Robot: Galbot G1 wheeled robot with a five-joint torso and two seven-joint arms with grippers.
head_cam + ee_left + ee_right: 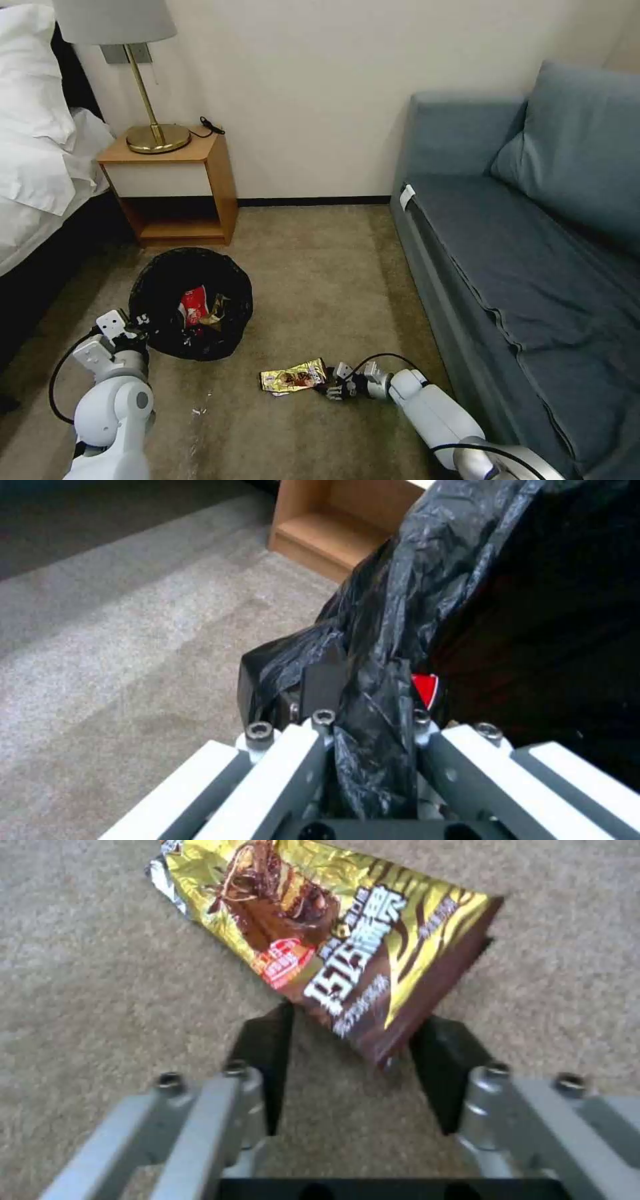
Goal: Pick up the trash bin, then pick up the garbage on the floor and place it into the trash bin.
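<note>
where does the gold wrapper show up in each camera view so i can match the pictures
Head view: gold wrapper lies flat on the carpet, just ahead of the right gripper.
Right wrist view: its near corner sits between the open fingers.
Left wrist view: not in it.
Shared landmark: the carpet.

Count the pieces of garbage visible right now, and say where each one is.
3: a gold wrapper on the carpet at the right claw; a red-and-white packet and a brownish wrapper inside the trash bin. More may lie hidden inside.
</note>
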